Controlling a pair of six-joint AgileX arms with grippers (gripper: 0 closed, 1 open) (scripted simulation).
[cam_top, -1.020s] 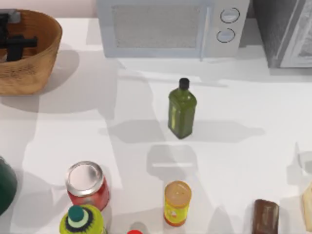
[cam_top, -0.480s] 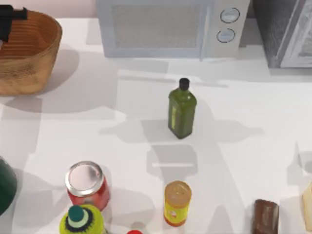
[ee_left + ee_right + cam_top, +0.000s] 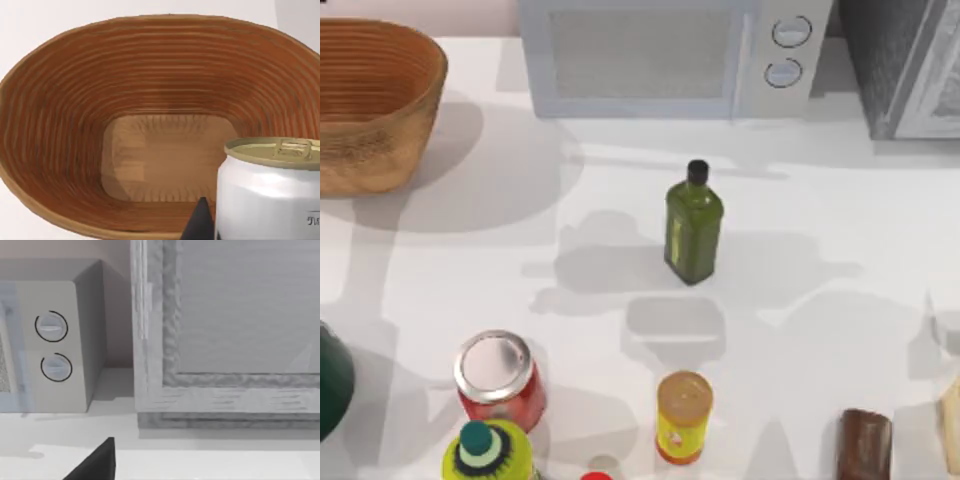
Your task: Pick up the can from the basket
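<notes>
The tan woven basket (image 3: 375, 100) stands at the table's far left back corner. In the left wrist view I look down into the basket (image 3: 75, 125), and its floor is bare. The can (image 3: 270, 190), whitish with a pale beige top and pull tab, hangs close to the camera in front of the basket's near rim. My left gripper (image 3: 260, 225) is shut on it, with one dark finger (image 3: 201, 222) showing beside the can's side. A dark finger (image 3: 97, 462) of my right gripper shows low in the right wrist view, facing the microwave and a grey cabinet.
A white microwave (image 3: 660, 55) and a grey cabinet (image 3: 910, 60) line the back. A green bottle (image 3: 693, 225) stands mid-table. Along the front are a large red can (image 3: 498, 375), a yellow canister (image 3: 682, 415), a green-yellow bottle (image 3: 488, 450) and a brown block (image 3: 865, 440).
In the top view my left gripper rose out of the basket and left the picture at the upper left. The arm shadows on the table shifted. The other objects stayed put.
</notes>
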